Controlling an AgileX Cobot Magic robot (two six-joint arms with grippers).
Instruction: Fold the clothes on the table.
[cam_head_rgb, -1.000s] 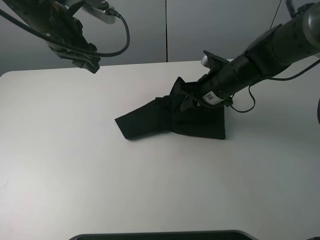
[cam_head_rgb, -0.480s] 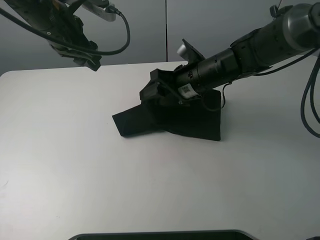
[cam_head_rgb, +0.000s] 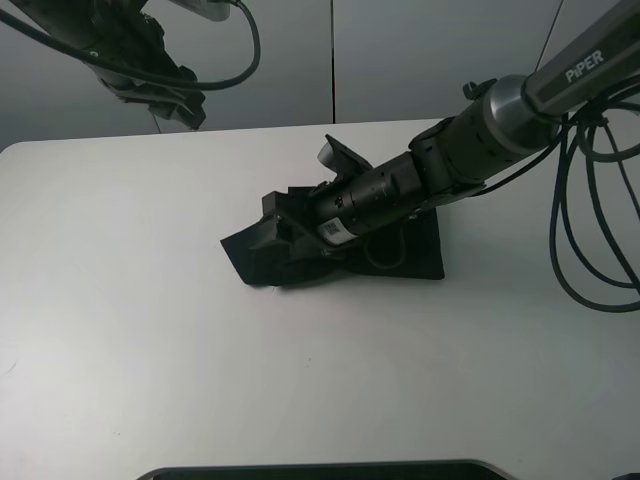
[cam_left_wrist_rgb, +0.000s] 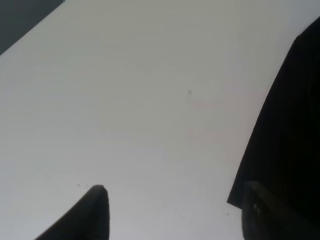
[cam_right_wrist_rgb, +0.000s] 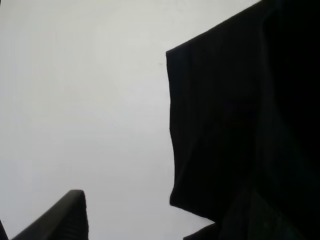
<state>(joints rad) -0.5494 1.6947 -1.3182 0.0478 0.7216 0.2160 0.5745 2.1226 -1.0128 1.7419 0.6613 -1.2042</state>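
at the near edge of the high view there is a dark rounded strip (cam_head_rgb: 320, 469). i cannot tell what it is. past it comes the white bench (cam_head_rgb: 150, 330), wide and smooth.

the black shirt (cam_head_rgb: 415, 255) lies in the middle of the bench. it is folded into a lumpy heap. one flat part sticks out to the left and a bigger part lies to the right.

the right arm (cam_head_rgb: 480, 150) comes in low from the right side and lies across the shirt. the right end effector (cam_head_rgb: 280, 222) is down at the left part of the shirt. in its wrist view one finger (cam_right_wrist_rgb: 67, 217) stands far from the other side, with the white bench and the shirt's edge showing in the gap. it is wide open and grips nothing.

black cables (cam_head_rgb: 590, 230) hang in loops on the right.

far back on the left, the left end effector (cam_head_rgb: 180, 110) hangs high over the bench, well apart from the shirt. its fingers (cam_left_wrist_rgb: 90, 215) are spread wide and hold nothing.

grey wall panels (cam_head_rgb: 400, 60) stand behind it all.
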